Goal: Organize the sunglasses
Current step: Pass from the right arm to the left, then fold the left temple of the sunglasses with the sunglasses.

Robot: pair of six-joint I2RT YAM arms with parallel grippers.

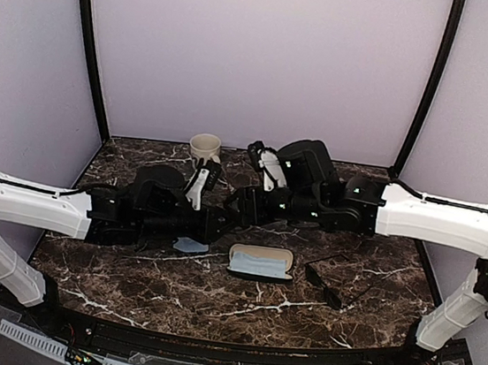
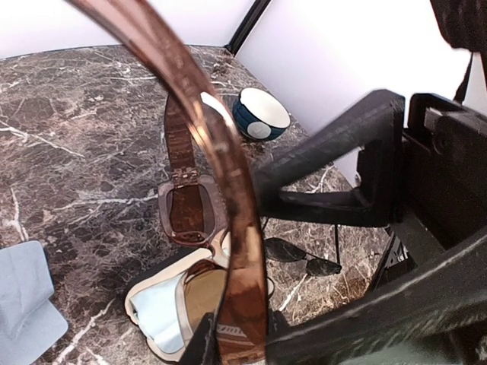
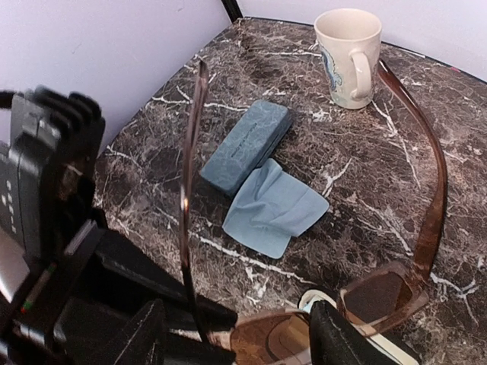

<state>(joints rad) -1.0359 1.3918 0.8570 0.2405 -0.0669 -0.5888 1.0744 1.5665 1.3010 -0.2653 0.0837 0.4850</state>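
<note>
While stretched low from 9 o'clock toward mid-surface, pinches with the left hand (image 2: 240,344) one temple of the thin brown sunglasses (image 3: 377,296), carried unfolded in the air over the marbled surface (image 1: 168,289). Meets there the right arm (image 1: 435,219), reaching in low from 3 o'clock. Shows the right hand (image 3: 240,338) spread wide, fingers (image 3: 148,338) standing on either side of the lenses; cannot tell whether either one touches the frame.

Just below, at 5 o'clock of the two hands: black oblong case (image 1: 261,259), lid open, beige lining up, holding a pale blue cloth (image 2: 160,315). Beyond it at 4 o'clock, lying on the surface near that case: thinner black sunglasses (image 1: 329,284). At 7 o'clock, partly under the left hand: loose blue cloth (image 3: 274,207), touching the closed grey-blue case (image 3: 247,144), which, seen from the right wrist, lies at its 11 o'clock. At 12 o'clock, toward the back wall: upright cream mug (image 3: 348,55).
</note>
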